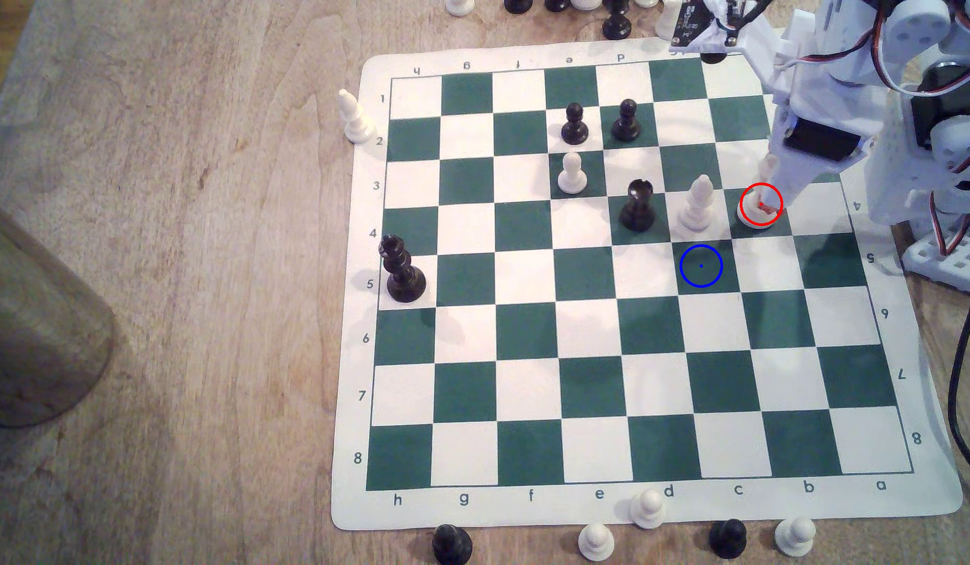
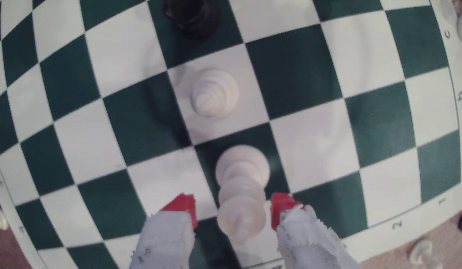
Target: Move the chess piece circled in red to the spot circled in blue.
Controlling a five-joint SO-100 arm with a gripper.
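White crowned piece [image 2: 241, 196]: upright on its red-ringed green square, one square diagonally from the blue-ringed square [image 1: 701, 265]. Gripper [image 2: 233, 209]: jaws parted, red-tipped fingers [image 2: 184, 205] flanking the piece's top, gaps visible both sides, nothing held. White pointed piece [image 1: 697, 203] just beside.

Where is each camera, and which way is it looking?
Exterior view: sits high above the table off the arm, looking down at the green-and-white chess mat; the white arm reaches in at the exterior view's upper right.
Wrist view: rides on the arm, looking down past the red-tipped end effector, whose open jaws flank the tall white crown-topped chess piece.
Shared: both show that piece, the white pointed-top piece beside it and the mat.
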